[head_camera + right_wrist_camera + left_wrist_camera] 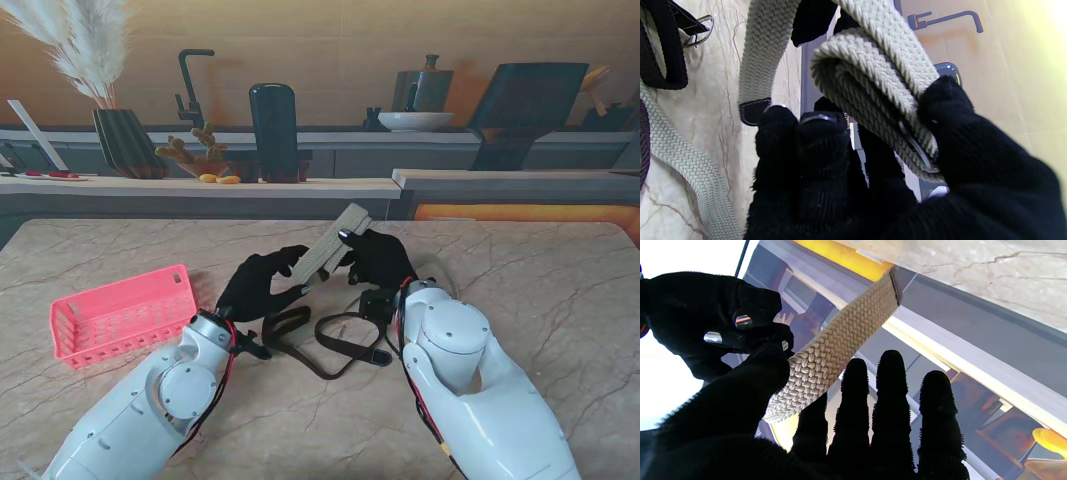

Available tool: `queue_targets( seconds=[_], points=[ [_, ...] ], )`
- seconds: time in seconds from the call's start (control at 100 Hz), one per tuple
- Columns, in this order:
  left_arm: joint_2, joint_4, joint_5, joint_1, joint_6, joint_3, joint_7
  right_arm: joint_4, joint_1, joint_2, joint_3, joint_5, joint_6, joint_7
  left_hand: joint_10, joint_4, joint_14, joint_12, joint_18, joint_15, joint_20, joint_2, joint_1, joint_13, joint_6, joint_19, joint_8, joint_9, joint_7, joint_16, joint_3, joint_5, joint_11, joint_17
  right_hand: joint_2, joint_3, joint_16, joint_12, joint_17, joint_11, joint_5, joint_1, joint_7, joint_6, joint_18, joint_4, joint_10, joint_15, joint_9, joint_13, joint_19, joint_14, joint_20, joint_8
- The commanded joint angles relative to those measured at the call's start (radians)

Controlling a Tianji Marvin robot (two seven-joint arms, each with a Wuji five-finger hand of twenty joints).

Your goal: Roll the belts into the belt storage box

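Nearest to me, the two white arms are rising from the bottom corners of the stand's view toward the middle of the marble table (520, 290). Just past the forearms, a dark belt (335, 345) is lying loose on the table top in open loops, between the two wrists. Above it, the left hand (255, 288) and the right hand (380, 258), both in black gloves, are meeting over the table and gripping the beige woven belt (330, 250) between them, its folded end sticking up and away at a slant. In the left wrist's view the left thumb is pressing the strap (833, 350) against the first finger while the other fingers (892, 390) are standing straight and apart. In the right wrist's view the right hand is clamping a rolled stack of several beige layers (873, 100) between thumb and fingers, with the free end of that belt hanging in the air. To the left, well apart from both hands, the pink storage box (125, 315) is sitting on the table. Farther off, a counter (200, 186) is carrying a dark ribbed vase (128, 142) with pale plumes.
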Motion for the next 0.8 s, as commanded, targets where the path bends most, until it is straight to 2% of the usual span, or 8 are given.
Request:
queue_targets(
  seconds=[0.0,0.2,0.32,0.4,0.45,0.61,0.79],
  points=[
    [0.006,0.002,0.011,0.002,-0.003,-0.006,0.008,-0.002,-0.004,-0.009,0.002,0.008,0.002,-0.001,-0.038,0.021,-0.035,-0.003,-0.029,0.009,0.019,-0.017,-0.034,0.021,-0.026,-0.013,-0.011,-0.004,-0.034,0.015,0.033,-0.027,0.006,0.007,0.167,0.117,0.003,0.023,0.005,0.051,0.085,0.150,0.203,-0.171,-0.012,0.077,-0.009,0.047,0.011,0.024,0.053,-0.019,0.029,0.049],
    [0.005,0.012,0.021,-0.003,-0.031,-0.009,0.022,0.000,0.000,-0.020,0.019,0.088,0.058,-0.021,-0.064,0.030,-0.066,-0.013,-0.045,0.004,0.013,-0.023,0.054,0.063,-0.034,-0.024,-0.018,0.037,0.003,0.014,0.149,-0.015,0.014,0.041,0.176,0.109,0.003,0.033,0.008,0.061,0.081,0.151,0.203,-0.166,-0.014,0.078,-0.005,0.056,0.006,0.024,0.058,-0.025,0.030,0.058],
    [0.001,0.030,0.056,-0.015,-0.058,0.007,0.072,0.002,0.005,-0.031,0.022,0.146,0.086,-0.047,-0.082,-0.044,-0.090,0.161,-0.059,0.034,0.011,-0.096,0.159,0.107,-0.063,-0.011,-0.040,0.122,0.060,0.023,0.168,-0.039,-0.037,0.078,0.177,0.107,0.001,0.036,0.013,0.064,0.080,0.154,0.202,-0.163,-0.015,0.079,-0.002,0.057,0.005,0.026,0.059,-0.030,0.029,0.060],
    [0.000,0.039,0.091,-0.020,-0.069,0.016,0.115,0.006,0.009,-0.036,0.022,0.180,0.099,-0.062,-0.090,-0.067,-0.101,0.214,-0.068,0.065,0.001,-0.120,0.207,0.148,-0.051,0.009,-0.056,0.198,0.082,0.027,0.148,-0.046,-0.081,0.108,0.179,0.106,0.000,0.037,0.014,0.065,0.079,0.154,0.201,-0.162,-0.014,0.079,-0.001,0.057,0.003,0.026,0.058,-0.030,0.028,0.061],
    [-0.001,0.041,0.106,-0.021,-0.071,0.019,0.136,0.011,0.012,-0.039,0.021,0.193,0.105,-0.068,-0.094,-0.071,-0.110,0.264,-0.073,0.088,-0.013,-0.128,0.241,0.185,-0.041,0.028,-0.076,0.258,0.094,0.067,0.118,-0.050,-0.130,0.135,0.180,0.104,0.000,0.038,0.014,0.066,0.079,0.153,0.201,-0.161,-0.013,0.079,-0.001,0.058,0.003,0.027,0.058,-0.031,0.027,0.062],
    [-0.002,0.046,0.134,-0.024,-0.074,0.024,0.174,0.021,0.018,-0.046,0.024,0.247,0.124,-0.088,-0.091,-0.080,-0.110,0.238,-0.083,0.119,-0.030,-0.140,0.269,0.243,-0.049,0.028,-0.099,0.308,0.106,0.083,0.120,-0.080,-0.118,0.174,0.180,0.102,-0.002,0.040,0.016,0.068,0.079,0.155,0.201,-0.159,-0.014,0.080,0.003,0.060,0.004,0.028,0.059,-0.031,0.026,0.063],
    [-0.001,0.048,0.134,-0.024,-0.102,0.022,0.171,0.026,0.021,-0.052,0.030,0.277,0.134,-0.112,-0.101,-0.086,-0.113,0.207,-0.079,0.111,-0.048,-0.123,0.262,0.238,-0.033,0.014,-0.069,0.311,0.201,0.059,0.111,0.026,-0.119,0.165,0.182,0.099,-0.004,0.042,0.020,0.070,0.079,0.155,0.200,-0.158,-0.014,0.080,0.005,0.061,0.006,0.031,0.061,-0.034,0.026,0.064]
  ],
)
